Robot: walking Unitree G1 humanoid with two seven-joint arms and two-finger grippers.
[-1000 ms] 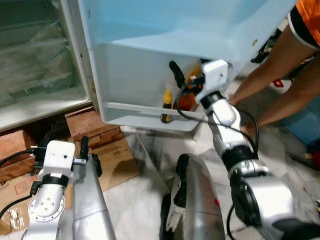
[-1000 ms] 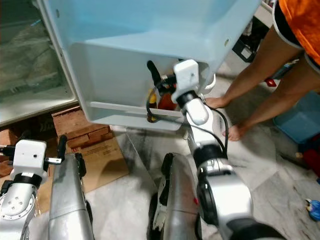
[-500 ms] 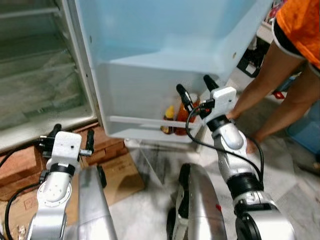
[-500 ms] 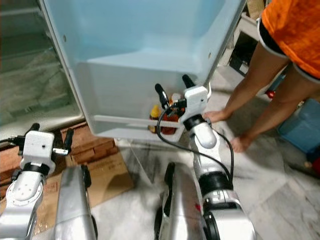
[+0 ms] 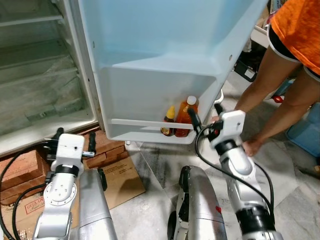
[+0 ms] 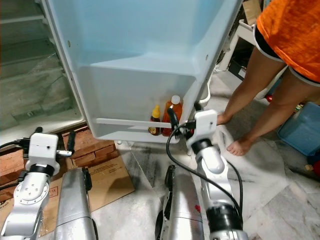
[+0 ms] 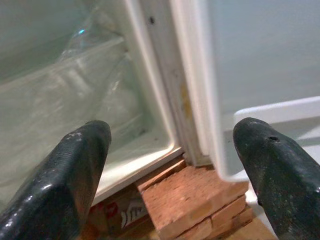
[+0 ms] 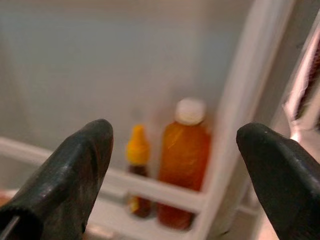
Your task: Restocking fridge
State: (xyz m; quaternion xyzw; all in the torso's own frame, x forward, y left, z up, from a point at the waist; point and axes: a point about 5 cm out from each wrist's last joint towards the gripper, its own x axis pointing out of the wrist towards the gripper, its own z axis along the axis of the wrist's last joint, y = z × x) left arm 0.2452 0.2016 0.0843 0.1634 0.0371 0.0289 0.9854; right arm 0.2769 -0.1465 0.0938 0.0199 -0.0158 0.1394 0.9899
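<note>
I've pulled my right tool (image 5: 205,118) back from the door shelf (image 5: 145,122), fingers spread and empty. The orange bottle (image 5: 184,114) now stands at the shelf's right end beside the small bottle (image 5: 168,120), so that item is stocked. My left tool (image 5: 75,141) hangs spread.

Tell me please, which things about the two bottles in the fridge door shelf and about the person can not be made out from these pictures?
- Orange bottle and small yellow-capped bottle: their middles are hidden behind the door shelf's rail in the eye views.
- Their labels: blurred in the right wrist view, too small in the eye views.
- Person: upper body cut off by the picture edge in the eye views.
- Right claw: partly covers the orange bottle's lower side.
</note>
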